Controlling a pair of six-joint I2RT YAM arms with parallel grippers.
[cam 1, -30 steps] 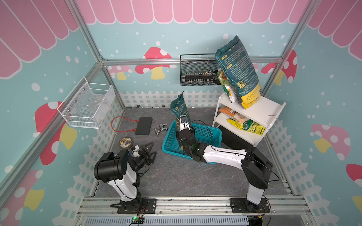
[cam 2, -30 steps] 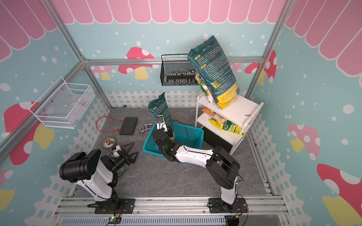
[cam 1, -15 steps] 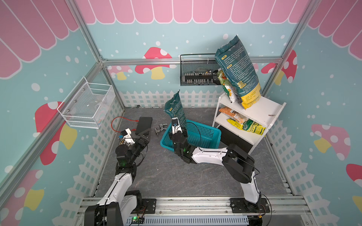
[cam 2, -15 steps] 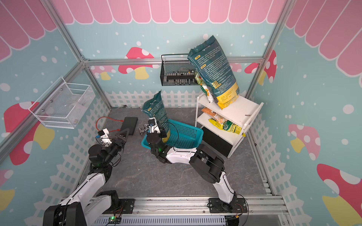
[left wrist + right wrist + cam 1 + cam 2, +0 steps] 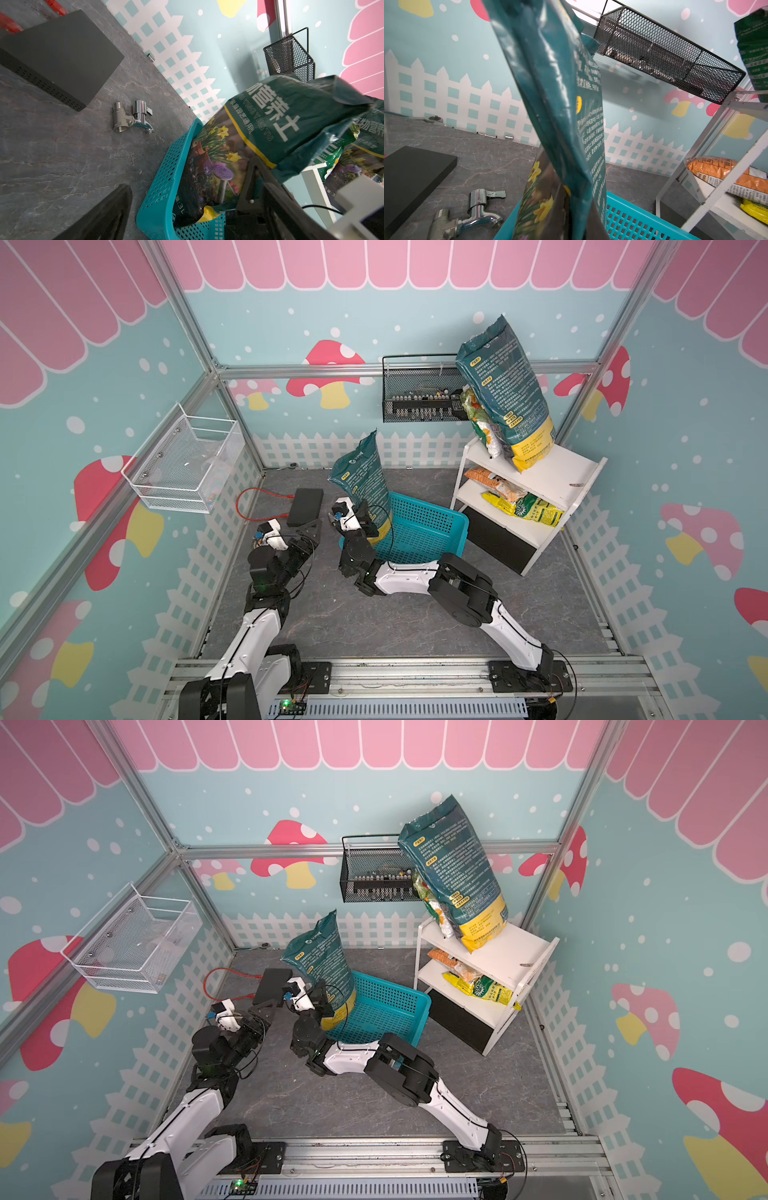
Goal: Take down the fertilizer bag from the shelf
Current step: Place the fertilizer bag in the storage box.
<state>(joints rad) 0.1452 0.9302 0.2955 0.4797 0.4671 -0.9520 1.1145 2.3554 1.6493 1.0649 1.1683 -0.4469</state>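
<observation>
Grey floor (image 5: 415, 622) open near rail. Right gripper (image 5: 368, 519) clamped on fertilizer bag (image 5: 365, 485), upright in teal basket (image 5: 424, 531), left of shelf (image 5: 552, 477). Left gripper (image 5: 309, 531) jaws apart beside black box (image 5: 305, 506).

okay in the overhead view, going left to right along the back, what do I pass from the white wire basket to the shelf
White wire basket → red cable → flat black box → green bag standing in the blue basket → white shelf, with another green bag on its top board.
</observation>
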